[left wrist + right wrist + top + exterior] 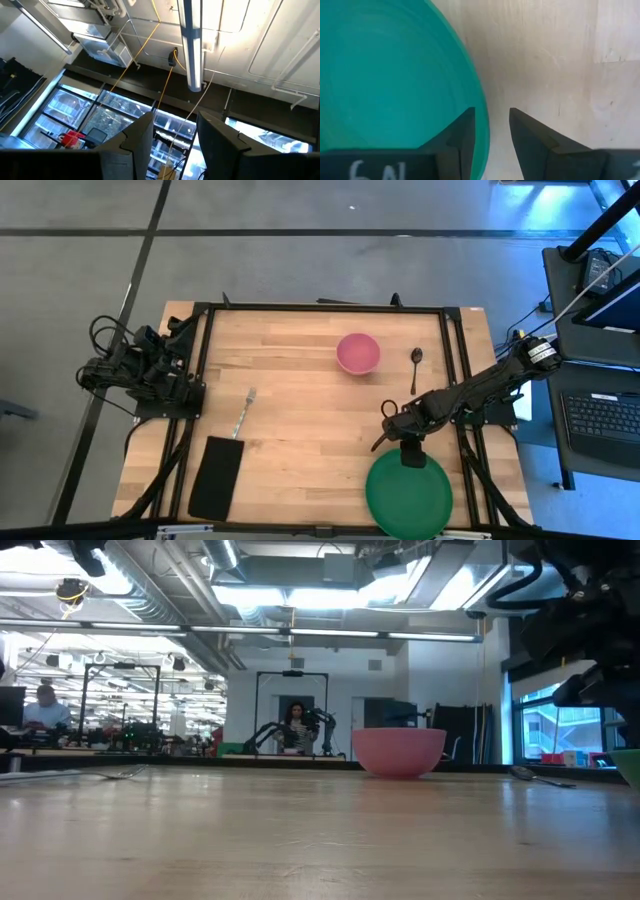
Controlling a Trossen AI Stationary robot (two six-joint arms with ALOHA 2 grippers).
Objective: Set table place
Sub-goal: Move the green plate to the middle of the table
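The round green plate (pixel 408 492) lies flat near the table's near edge, right of centre. My right gripper (pixel 412 452) hangs over the plate's far rim, pointing down and open. In the right wrist view (pixel 490 127) one finger stands over the plate's inside (pixel 395 80) and the other over bare wood, with the rim between them. The pink bowl (pixel 358 352) (pixel 400 750) stands toward the far side, with the small dark spoon (pixel 415 365) to its right. The silver fork (pixel 243 412) lies left of centre. My left gripper (pixel 175 135) is open, parked off the table's left edge.
A black rectangular cloth (pixel 217 477) lies at the near left, just below the fork. Black rails (pixel 320 308) frame the light-wood table. Bare wood stretches across the middle between fork and plate. In the low view, people sit at benches in the room beyond.
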